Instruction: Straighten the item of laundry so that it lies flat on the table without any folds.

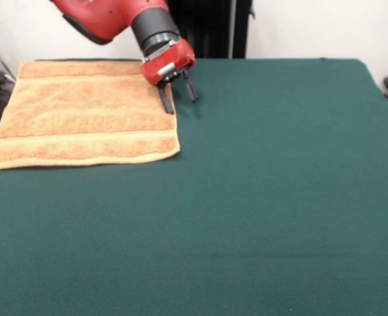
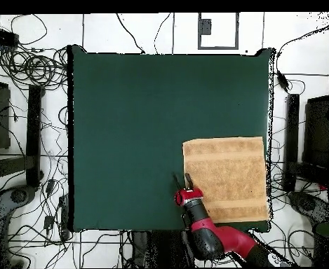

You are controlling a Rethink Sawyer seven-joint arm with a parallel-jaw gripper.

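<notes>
The orange-tan towel (image 1: 85,112) lies spread flat at the far left of the green table (image 1: 259,197) in the front view, with band stripes along its near and far edges. In the overhead view the towel (image 2: 226,178) sits at the table's (image 2: 139,119) lower right. My gripper (image 1: 178,97) hangs just above the towel's right edge near its far corner, open and empty, one finger over the towel and the other over bare felt. It also shows in the overhead view (image 2: 182,181) at the towel's left edge.
The red arm (image 1: 108,16) comes in from the top left over the towel's far edge. Cables and stands lie on the floor around the table (image 2: 34,70). The towel's left edge reaches the table's edge.
</notes>
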